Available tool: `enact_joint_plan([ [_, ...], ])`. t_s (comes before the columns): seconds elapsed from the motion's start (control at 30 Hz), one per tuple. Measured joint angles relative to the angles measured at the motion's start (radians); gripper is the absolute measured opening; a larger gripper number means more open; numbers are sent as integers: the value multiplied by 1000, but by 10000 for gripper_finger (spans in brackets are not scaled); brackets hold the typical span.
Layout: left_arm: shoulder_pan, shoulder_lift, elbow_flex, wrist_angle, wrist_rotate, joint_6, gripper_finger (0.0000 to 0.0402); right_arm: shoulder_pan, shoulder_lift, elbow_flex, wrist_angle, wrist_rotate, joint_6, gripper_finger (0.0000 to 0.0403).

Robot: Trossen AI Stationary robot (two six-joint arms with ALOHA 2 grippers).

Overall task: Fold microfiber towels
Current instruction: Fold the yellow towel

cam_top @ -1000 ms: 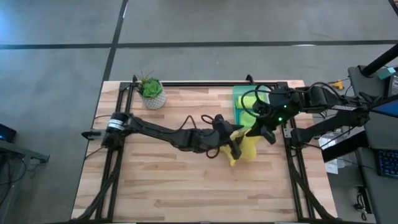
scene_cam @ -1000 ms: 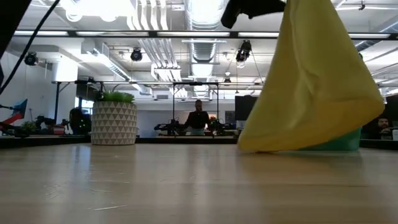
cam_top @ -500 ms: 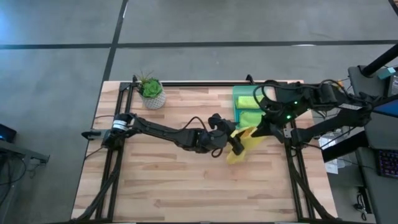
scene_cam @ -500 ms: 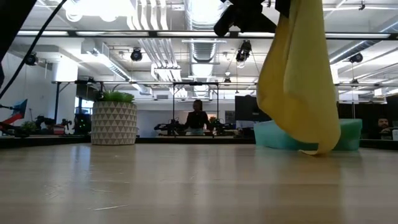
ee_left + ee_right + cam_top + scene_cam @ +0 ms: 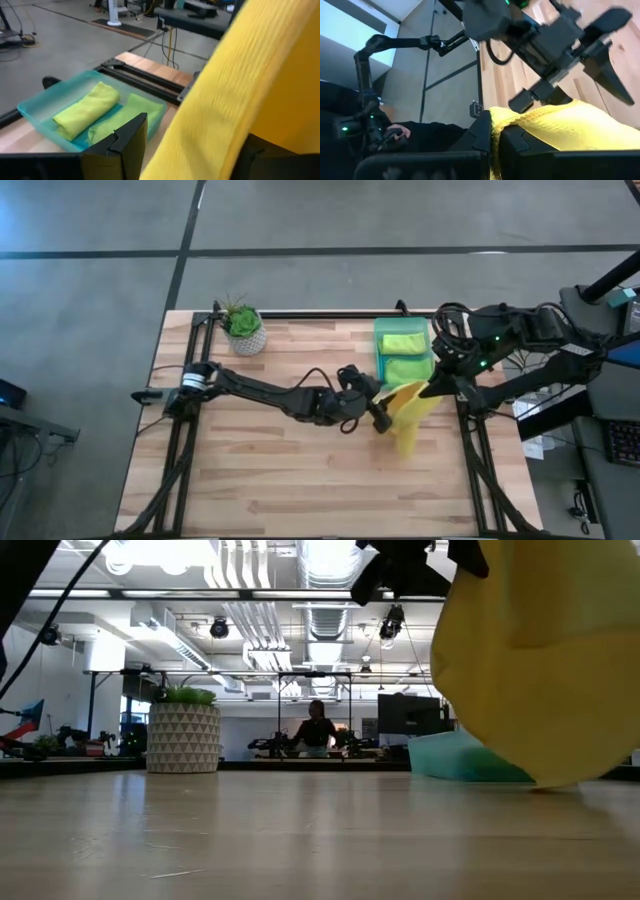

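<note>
Butcher-block table (image 5: 280, 470) with dark frame rails; potted plant (image 5: 243, 328) in a patterned white pot at the far left corner, well apart from the work. Translucent green bin (image 5: 385, 365) at the far right side of the table, holding two lime green towels (image 5: 404, 355), folded or rolled, side by side. Yellow towel (image 5: 410, 415): lifted off the table, strung between both arms just in front of the bin, its loose end hanging toward the wood. Left gripper (image 5: 378, 412): reached across from the left side of the table, fingers apart, with the towel's near edge lying between them; whether they actually press it cannot be told. Right gripper (image 5: 437, 383): beside the bin's right front corner, jaws pressed together on the towel's other edge. The low view shows the yellow towel (image 5: 535, 660) filling its right side and blocking most of the bin, with a person far off in the room behind. The high view and the left wrist view show the bin's contents (image 5: 95, 115) past the cloth; the right wrist view shows the pinched yellow edge (image 5: 555, 125) and the left gripper beyond it.
</note>
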State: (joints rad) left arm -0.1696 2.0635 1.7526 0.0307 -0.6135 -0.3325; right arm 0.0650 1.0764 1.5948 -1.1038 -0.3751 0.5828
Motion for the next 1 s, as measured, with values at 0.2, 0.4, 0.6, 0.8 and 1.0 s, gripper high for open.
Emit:
enact_joint_plan([
  [0.2,0,8,-28,3,31,-4,182,0,1,32,1,-25,3,8],
  [0.4,0,9,-75,12,41,-29,175,0,2,70,1,-26,7,8],
  [0.6,2,7,-78,-32,44,-27,89,0,1,90,-16,-26,7,8],
  [0.8,2,-39,-78,-164,44,29,5,0,-2,88,-135,-37,-2,8],
  [1.0,0,-150,-78,-498,75,45,0,0,-2,86,-302,-48,-111,8],
])
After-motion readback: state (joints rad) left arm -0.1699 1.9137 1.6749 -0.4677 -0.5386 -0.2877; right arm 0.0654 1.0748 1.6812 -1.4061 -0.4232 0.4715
